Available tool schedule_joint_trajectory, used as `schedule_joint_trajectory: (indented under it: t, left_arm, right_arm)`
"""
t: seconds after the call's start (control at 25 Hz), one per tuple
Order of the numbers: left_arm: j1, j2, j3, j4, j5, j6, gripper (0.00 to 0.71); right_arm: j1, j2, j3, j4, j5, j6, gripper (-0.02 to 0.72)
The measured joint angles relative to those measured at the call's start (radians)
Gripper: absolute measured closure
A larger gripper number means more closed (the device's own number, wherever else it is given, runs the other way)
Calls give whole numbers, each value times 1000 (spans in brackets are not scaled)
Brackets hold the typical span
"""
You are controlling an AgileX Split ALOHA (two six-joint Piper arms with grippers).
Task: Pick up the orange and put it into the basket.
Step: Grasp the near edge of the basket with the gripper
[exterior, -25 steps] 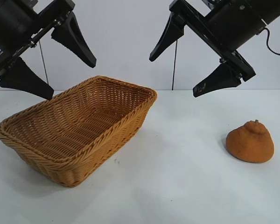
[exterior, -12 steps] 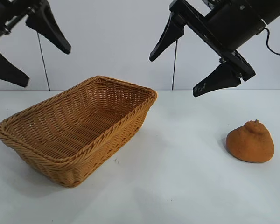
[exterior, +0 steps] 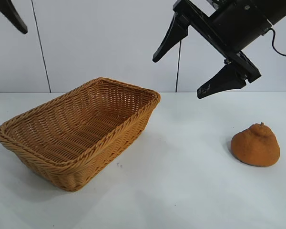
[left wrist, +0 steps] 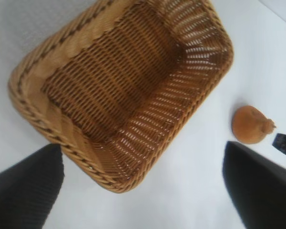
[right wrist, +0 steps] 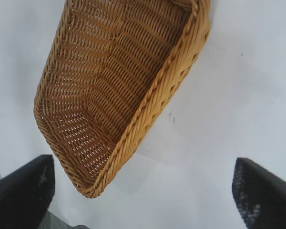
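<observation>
One orange (exterior: 255,145) sits on the counter (exterior: 181,191), well right of the one basket (exterior: 81,131). The right gripper (exterior: 193,71) hangs high between them, jaws wide apart; the left gripper's (left wrist: 143,191) jaws are apart too. The knobby, sloping fruit could roll or slip from a misaligned grasp.

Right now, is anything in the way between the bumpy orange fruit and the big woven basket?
Nothing visible is. The dull-orange bumpy fruit sits on bare white table, apart from the golden-brown wicker basket. The right gripper hangs open above the gap between them, touching neither. The left gripper is open, high above the basket.
</observation>
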Motion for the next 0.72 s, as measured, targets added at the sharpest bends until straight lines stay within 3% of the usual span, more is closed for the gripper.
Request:
schedule_joint_trajectory:
  t: [0.24,0.56,0.72]
  left_arm:
    - [-18,0,89,32,-26,-155,67]
    - [-164,29,126,188,-159,-457,67]
    - [-174,116,129,260,-167,-570,67]
  right_arm:
    - [0,0,0,0,-5,0,10]
    - [0,0,0,3,-7,8,10]
    - [0,0,0,4,-7,10,10]
